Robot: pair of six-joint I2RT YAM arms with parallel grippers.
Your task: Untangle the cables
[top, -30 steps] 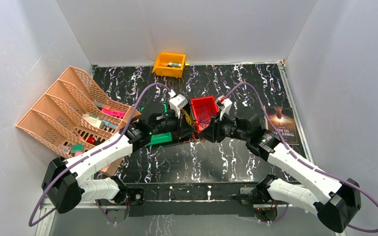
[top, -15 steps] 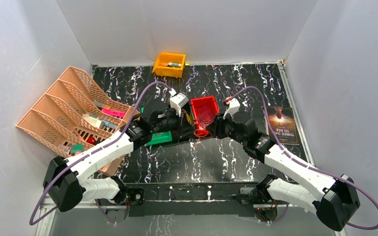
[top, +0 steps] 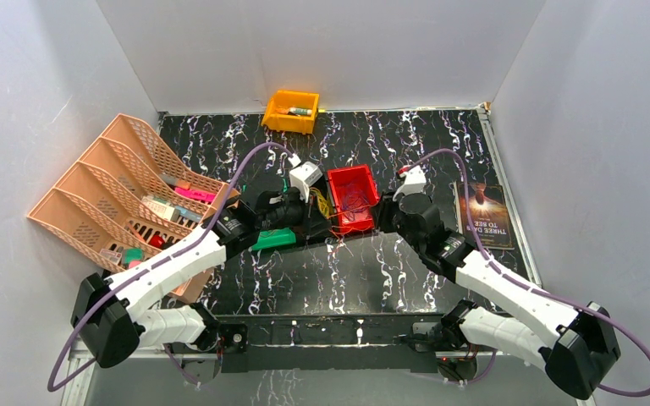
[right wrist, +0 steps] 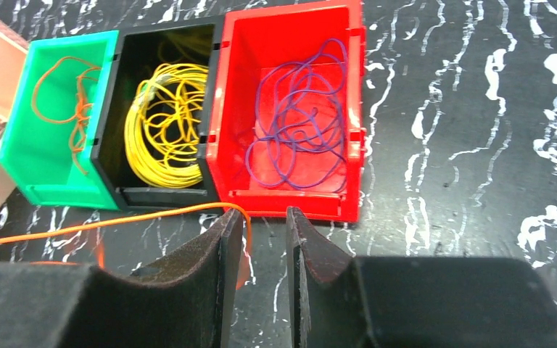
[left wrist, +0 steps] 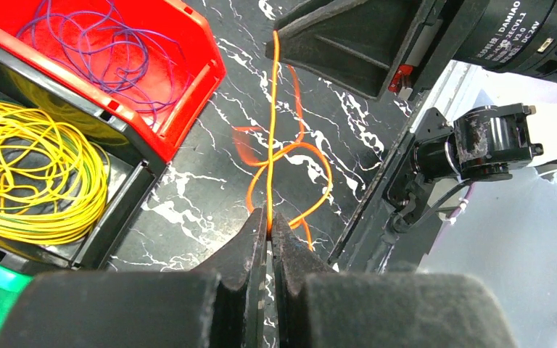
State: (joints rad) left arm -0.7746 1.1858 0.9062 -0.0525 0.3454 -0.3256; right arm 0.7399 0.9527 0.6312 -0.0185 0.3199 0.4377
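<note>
My left gripper (left wrist: 269, 216) is shut on a thin orange cable (left wrist: 272, 130). The cable runs taut from its tips up to the right gripper and loops loosely over the black marbled table. My right gripper (right wrist: 261, 212) is open, with the orange cable (right wrist: 116, 220) draped over its left fingertip (right wrist: 226, 225). Just past it stand a green bin (right wrist: 22, 156) holding another orange cable (right wrist: 80, 109), a black bin holding yellow cable (right wrist: 163, 127), and a red bin (right wrist: 290, 29) holding purple cable (right wrist: 301, 123). In the top view both grippers sit at the red bin's (top: 353, 199) near side.
A peach file sorter (top: 127, 194) with small items stands at the left. An orange bin (top: 291, 110) sits at the back wall. A dark book (top: 484, 213) lies at the right. White walls enclose the table.
My right gripper has drawn back to the right, away from the left gripper. The left gripper has stayed near the bins with the orange cable.
</note>
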